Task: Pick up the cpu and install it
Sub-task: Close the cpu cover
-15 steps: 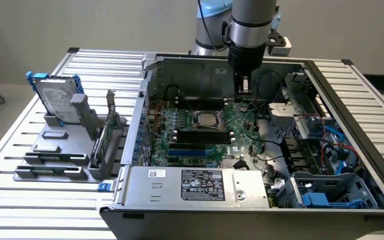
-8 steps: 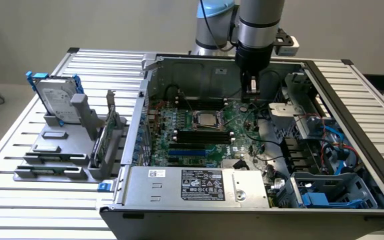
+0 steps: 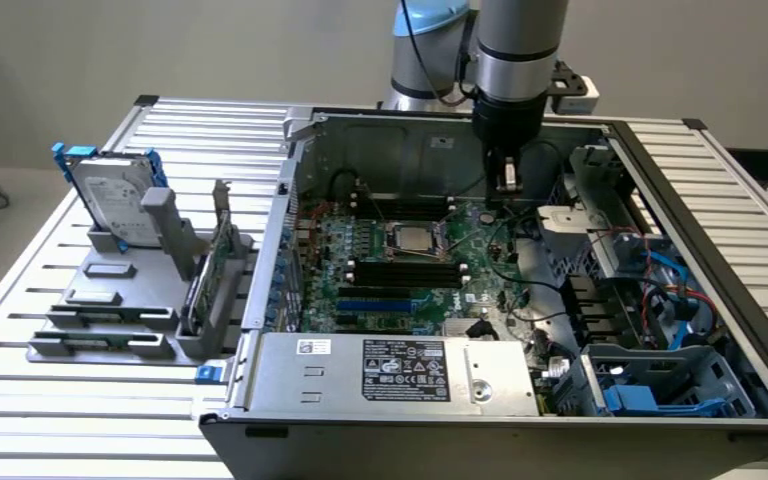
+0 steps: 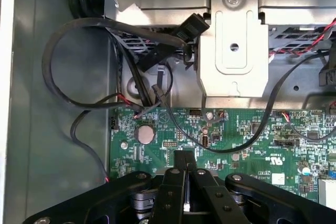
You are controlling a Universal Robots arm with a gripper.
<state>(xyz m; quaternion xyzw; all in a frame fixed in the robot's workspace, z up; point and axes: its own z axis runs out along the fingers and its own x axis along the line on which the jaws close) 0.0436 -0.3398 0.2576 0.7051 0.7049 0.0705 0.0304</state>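
Closed and holding nothing, the end effector [image 4: 184, 162] hovers above the green board [image 4: 247, 150]; the cpu [image 3: 411, 240] looks seated in its socket [image 3: 386, 243].

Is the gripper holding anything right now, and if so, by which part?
Nothing is held: the gripper has its jaws shut on each other, above the green motherboard.

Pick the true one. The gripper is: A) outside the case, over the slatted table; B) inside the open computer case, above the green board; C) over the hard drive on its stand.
B: the gripper hangs within the computer case walls, over the green board, well away from the hard drive.
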